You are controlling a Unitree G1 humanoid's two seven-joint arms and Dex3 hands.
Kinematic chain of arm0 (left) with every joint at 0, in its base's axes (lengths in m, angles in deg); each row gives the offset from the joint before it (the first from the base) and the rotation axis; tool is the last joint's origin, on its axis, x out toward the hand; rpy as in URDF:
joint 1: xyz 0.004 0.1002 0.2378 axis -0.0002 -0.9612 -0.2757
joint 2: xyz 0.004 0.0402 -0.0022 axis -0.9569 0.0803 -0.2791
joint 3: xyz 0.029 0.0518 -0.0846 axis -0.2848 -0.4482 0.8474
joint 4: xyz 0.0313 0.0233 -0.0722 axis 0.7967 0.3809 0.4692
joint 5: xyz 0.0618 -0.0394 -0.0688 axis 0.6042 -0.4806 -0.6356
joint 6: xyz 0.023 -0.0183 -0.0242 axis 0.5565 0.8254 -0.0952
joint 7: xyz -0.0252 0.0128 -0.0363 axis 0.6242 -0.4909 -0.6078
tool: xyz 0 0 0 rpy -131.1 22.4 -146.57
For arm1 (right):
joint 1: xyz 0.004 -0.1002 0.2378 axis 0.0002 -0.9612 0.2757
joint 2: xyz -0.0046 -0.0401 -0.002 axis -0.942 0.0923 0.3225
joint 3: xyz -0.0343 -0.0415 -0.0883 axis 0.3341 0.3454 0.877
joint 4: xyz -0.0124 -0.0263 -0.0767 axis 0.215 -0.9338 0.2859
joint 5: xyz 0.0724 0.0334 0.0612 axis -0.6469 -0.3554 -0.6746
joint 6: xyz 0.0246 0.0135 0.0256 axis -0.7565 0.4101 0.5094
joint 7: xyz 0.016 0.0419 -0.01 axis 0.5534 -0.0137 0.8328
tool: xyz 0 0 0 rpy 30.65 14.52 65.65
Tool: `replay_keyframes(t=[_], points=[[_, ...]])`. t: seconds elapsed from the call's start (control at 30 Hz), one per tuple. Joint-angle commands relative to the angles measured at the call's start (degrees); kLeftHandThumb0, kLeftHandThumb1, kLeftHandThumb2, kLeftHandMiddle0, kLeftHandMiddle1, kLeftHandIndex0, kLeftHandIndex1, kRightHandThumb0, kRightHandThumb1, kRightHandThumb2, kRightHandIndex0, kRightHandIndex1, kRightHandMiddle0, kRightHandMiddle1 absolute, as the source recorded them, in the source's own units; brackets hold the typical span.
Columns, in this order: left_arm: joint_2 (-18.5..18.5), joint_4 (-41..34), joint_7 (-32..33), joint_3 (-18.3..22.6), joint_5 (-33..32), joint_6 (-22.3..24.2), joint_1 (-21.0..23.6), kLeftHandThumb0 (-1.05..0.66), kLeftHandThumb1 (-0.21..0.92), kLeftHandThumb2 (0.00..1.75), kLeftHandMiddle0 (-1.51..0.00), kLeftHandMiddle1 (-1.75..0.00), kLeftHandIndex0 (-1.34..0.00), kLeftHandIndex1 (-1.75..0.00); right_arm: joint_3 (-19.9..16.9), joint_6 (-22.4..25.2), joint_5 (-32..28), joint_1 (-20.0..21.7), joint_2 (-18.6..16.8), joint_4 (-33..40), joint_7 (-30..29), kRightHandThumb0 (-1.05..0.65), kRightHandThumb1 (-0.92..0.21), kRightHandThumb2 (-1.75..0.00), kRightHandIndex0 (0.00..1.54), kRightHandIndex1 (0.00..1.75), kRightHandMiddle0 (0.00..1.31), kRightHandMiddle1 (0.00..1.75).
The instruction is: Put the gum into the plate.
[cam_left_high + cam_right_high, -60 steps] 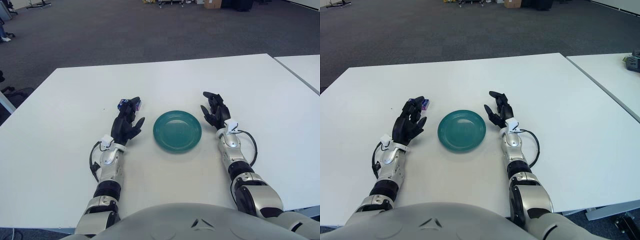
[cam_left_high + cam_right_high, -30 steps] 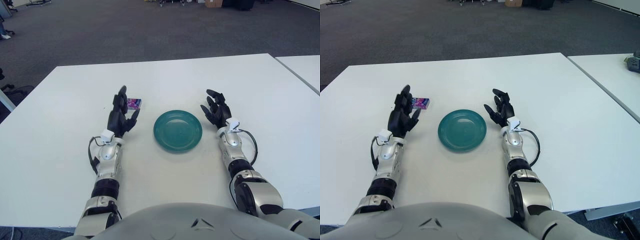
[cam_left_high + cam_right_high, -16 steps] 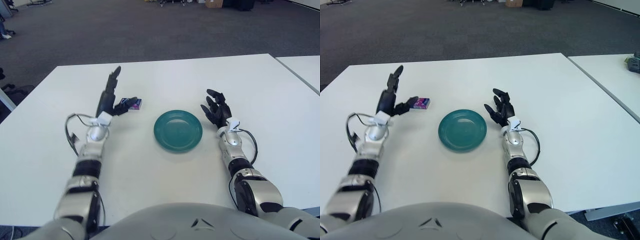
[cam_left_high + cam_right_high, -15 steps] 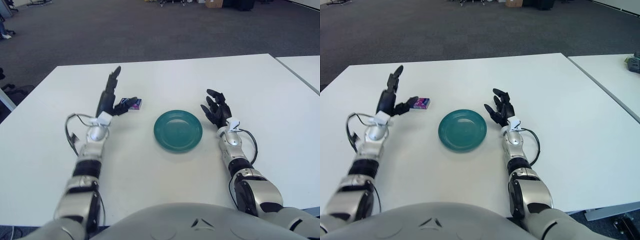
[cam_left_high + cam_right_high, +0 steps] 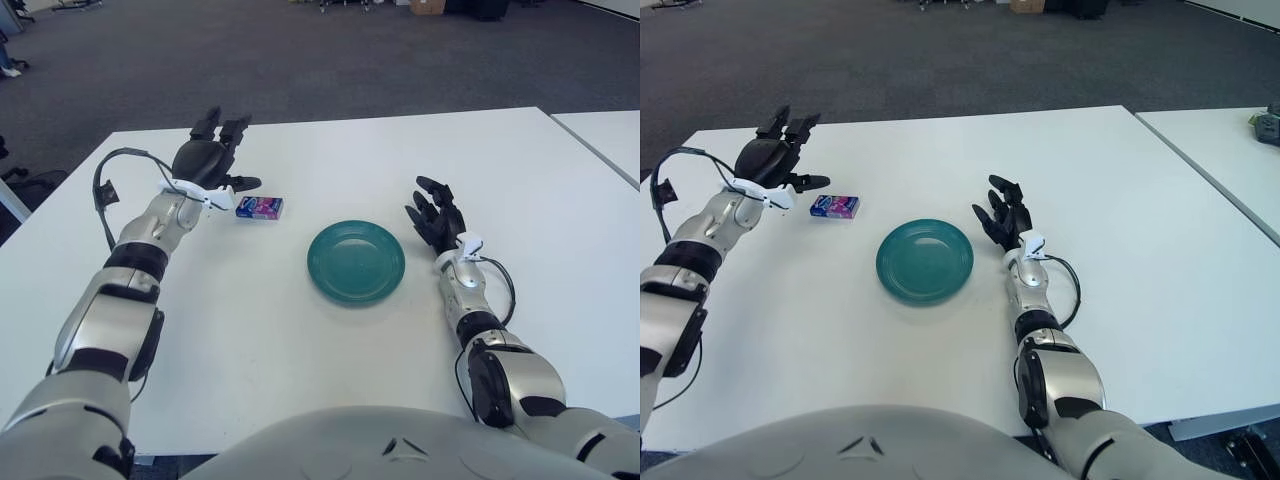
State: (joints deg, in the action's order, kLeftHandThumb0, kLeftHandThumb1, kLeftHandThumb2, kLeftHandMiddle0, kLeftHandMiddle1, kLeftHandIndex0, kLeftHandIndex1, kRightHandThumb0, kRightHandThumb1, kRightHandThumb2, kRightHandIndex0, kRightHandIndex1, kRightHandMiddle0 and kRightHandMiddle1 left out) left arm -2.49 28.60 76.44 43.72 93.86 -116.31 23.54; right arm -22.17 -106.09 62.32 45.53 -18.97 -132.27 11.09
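Observation:
A small blue and pink gum pack lies flat on the white table, left of a round teal plate that holds nothing. My left hand hovers raised just left of and behind the gum, fingers spread, thumb pointing toward the pack without touching it. My right hand shows just right of the plate with its fingers spread and nothing in them.
A second white table stands to the right across a narrow gap, with a dark object on it. Grey carpet lies beyond the table's far edge.
My left arm has swung out and up to the left, the hand now turned palm-down behind and left of the gum. Gum, plate and right hand have stayed in place.

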Motion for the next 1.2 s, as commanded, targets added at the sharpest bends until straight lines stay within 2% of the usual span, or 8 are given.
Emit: replay_keyframes(t=[0.0,0.13,0.33,0.57,0.93,1.17], points=[[-0.4,5.6,-3.2,-3.5,0.7,0.5,3.8,-1.05,0.92,0.36,-0.11,-0.01,0.00,-0.69,-1.2,2.8,-1.7,-2.8,-0.5,-3.6,1.1,-0.73,-0.90,-0.13,0.32,0.01,0.00,0.71],[-0.2,9.9,-7.4,-6.1,-0.1,0.2,6.3,-1.05,0.92,0.41,-0.10,0.00,0.00,-0.80,-1.9,3.1,-2.6,-2.3,-0.6,-4.1,2.2,-0.66,-0.91,-0.13,0.31,0.01,0.00,0.75],[0.0,12.9,-13.8,-8.2,-1.5,0.0,8.7,-1.05,0.92,0.40,-0.09,0.00,0.00,-0.81,-2.7,3.7,-3.4,-2.1,-0.5,-4.5,3.5,-0.64,-0.91,-0.14,0.29,0.00,0.00,0.74],[1.1,15.4,-17.7,-10.6,-2.1,0.1,9.7,-1.05,0.92,0.34,-0.09,0.00,0.00,-0.85,-3.5,4.4,-3.5,-1.9,0.0,-5.3,4.4,-0.61,-0.92,-0.15,0.27,0.00,0.00,0.70],[4.2,18.1,-25.3,-10.4,-5.9,1.7,9.2,-1.05,0.92,0.30,-0.10,0.00,-0.02,-0.98,-3.7,5.8,-2.9,-1.8,0.7,-6.0,4.6,-0.55,-0.92,-0.29,0.25,0.00,0.00,0.61],[5.3,18.5,-29.4,-10.7,-7.5,2.4,8.6,-1.05,0.92,0.29,-0.11,-0.01,-0.02,-0.99,-3.9,6.0,-3.0,-1.7,0.8,-6.3,4.7,-0.54,-0.92,-0.35,0.23,0.00,0.00,0.57]])
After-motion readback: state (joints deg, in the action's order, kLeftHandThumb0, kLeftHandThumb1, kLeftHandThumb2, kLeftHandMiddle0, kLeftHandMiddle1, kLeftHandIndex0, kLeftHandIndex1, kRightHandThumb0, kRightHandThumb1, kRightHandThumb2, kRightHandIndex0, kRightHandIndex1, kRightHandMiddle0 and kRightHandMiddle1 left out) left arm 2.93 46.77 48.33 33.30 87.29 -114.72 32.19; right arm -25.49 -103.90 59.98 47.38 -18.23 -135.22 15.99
